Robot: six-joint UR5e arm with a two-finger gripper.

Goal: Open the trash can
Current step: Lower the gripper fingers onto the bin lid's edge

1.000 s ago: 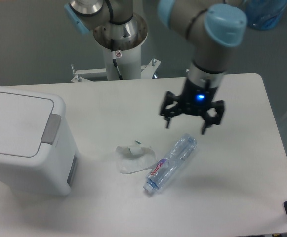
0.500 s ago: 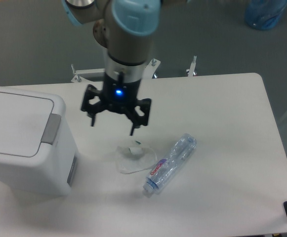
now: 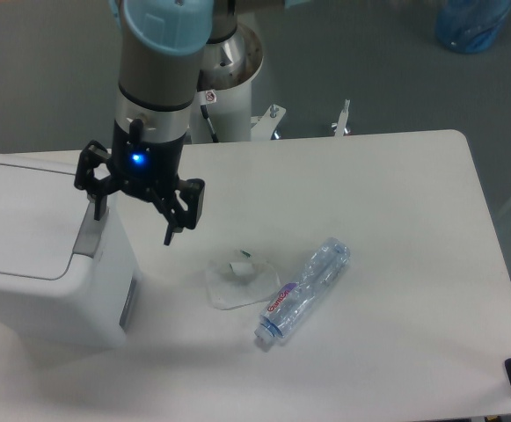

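The trash can is a large boxy white bin at the left edge of the table, lid flat and shut. Its grey push tab sits on the right edge of the lid. My gripper is open and empty, fingers pointing down. It hovers above the bin's right edge, with one fingertip just over the tab and the other out over the table to the bin's right.
A crumpled white wrapper and a clear plastic bottle lie on the white table to the right of the bin. The robot's base column stands behind the table. A blue bag sits on the floor at the top right.
My gripper has swept left across the table, from above the bottle, over the wrapper, to the trash can's right edge. It has stayed open. Nothing else moved.
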